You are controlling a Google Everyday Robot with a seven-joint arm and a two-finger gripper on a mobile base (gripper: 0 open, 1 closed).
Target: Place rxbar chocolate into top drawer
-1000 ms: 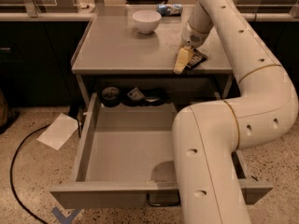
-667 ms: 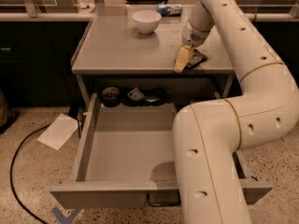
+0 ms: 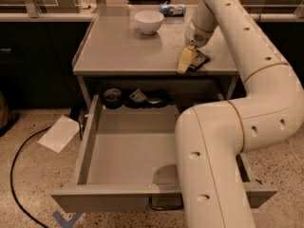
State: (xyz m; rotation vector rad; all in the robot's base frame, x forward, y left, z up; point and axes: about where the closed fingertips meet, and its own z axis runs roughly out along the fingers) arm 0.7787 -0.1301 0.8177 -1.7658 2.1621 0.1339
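Gripper (image 3: 187,60) at rxbar chocolate (image 3: 200,61) on tabletop (image 3: 123,46), grasp unclear, arm (image 3: 213,151) covering part of top drawer (image 3: 123,146)

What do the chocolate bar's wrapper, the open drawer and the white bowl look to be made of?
The rxbar chocolate: black wrapper with pale print, probably plastic film; the claw is down right at it near the front edge of the table. The top drawer: matte grey flat panels, painted metal or laminate; its thin handle looks metal. The bowl: smooth glossy white, likely ceramic, possibly plastic.
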